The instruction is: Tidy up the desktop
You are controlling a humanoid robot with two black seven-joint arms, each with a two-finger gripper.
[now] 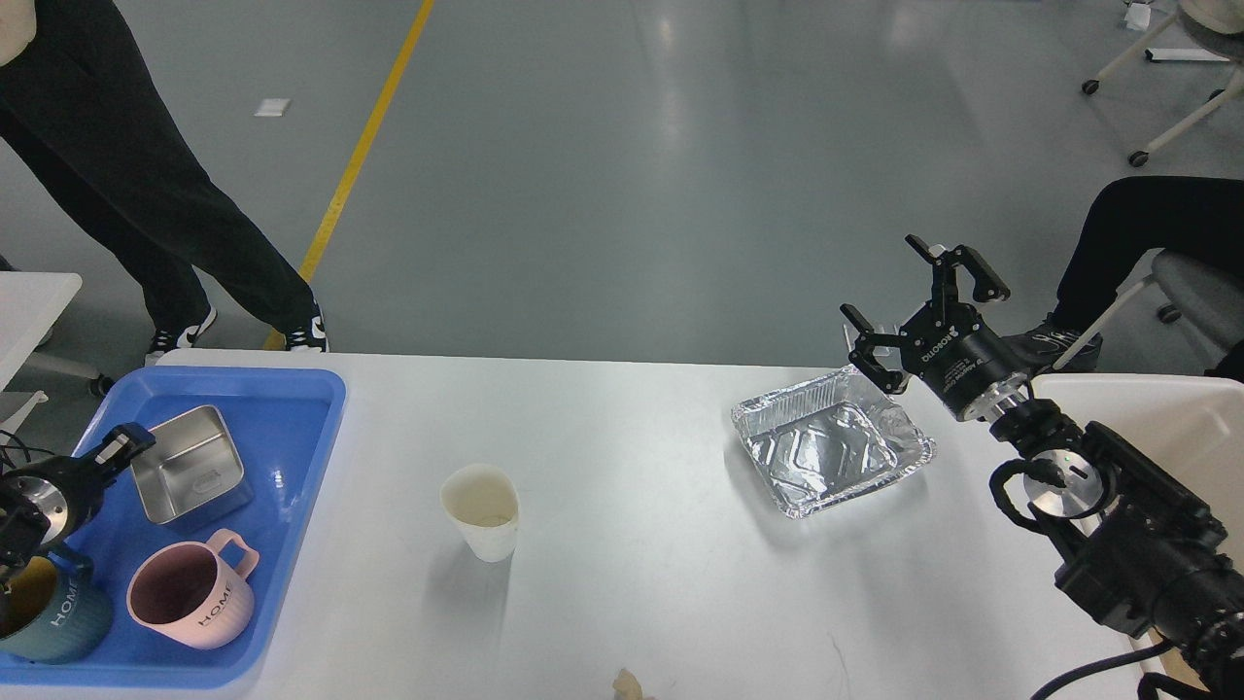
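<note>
From the head view, the white table (pixel 680 506) is spreading under everything. The foil tray (pixel 831 442) is sitting on it; the paper cup (pixel 481 510) is standing well left of the foil tray. The right claw (pixel 923 311) is hanging open just beyond the foil tray's far right corner. Thin foil may crumple or skid if pinched carelessly. The left claw's (pixel 121 445) fingers I cannot tell apart.

"HOME" reads in dark letters on the side of the pink mug (pixel 190 596), down at the tray's six o'clock end. "HOME" again, in pale letters, on the teal mug (pixel 51 620) just at the pink one's nine o'clock. Over at three o'clock, white lettering runs along the right gripper (pixel 912 313), and it looks like "ROBOTIQ". A smaller line sits beside it, too fine to read.
</note>
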